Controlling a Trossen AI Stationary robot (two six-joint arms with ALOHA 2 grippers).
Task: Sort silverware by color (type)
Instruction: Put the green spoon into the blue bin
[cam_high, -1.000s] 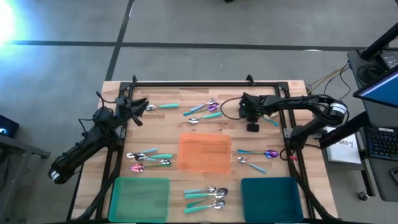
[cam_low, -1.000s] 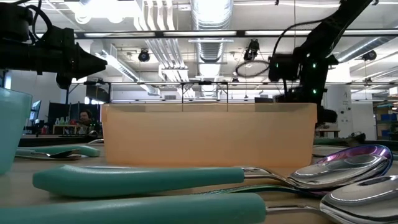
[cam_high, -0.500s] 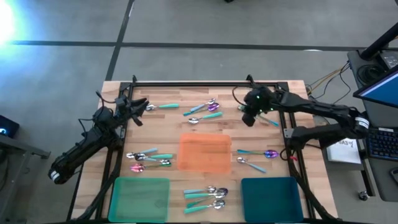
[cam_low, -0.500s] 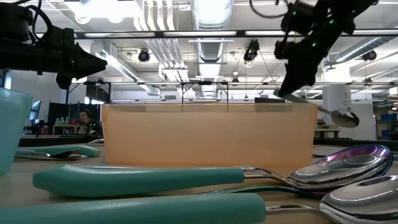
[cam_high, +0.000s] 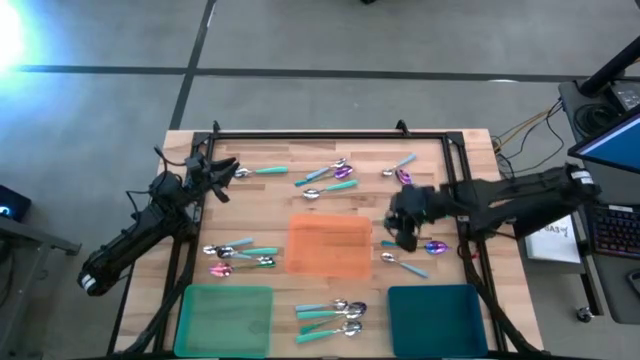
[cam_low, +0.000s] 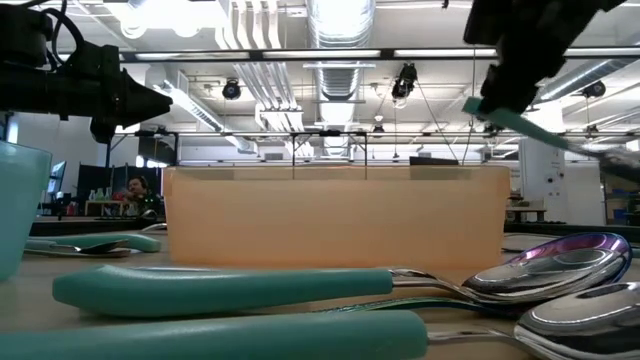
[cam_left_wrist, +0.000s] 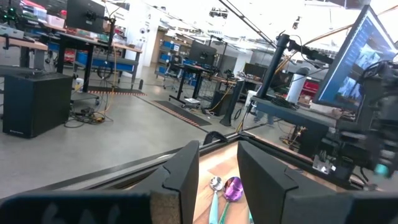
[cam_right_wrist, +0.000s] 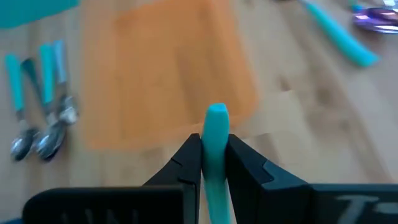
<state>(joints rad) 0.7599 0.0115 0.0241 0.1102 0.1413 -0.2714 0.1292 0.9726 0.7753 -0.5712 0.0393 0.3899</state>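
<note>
Carried from the desk's far edge to just beside the orange tray (cam_high: 328, 247): teal-handled spoon (cam_right_wrist: 216, 134), clamped in right gripper (cam_high: 405, 228). Likely headed for sorting. Left gripper (cam_high: 222, 170) parked far-left of tray, fingers slightly apart, empty.

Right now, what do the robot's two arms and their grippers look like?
Both arms are dark, slim and jointed. The left gripper has two broad, flat, angular black fingers. The right gripper has matching black wedge-shaped fingers. A thin dark cable loops beside the left arm.
</note>
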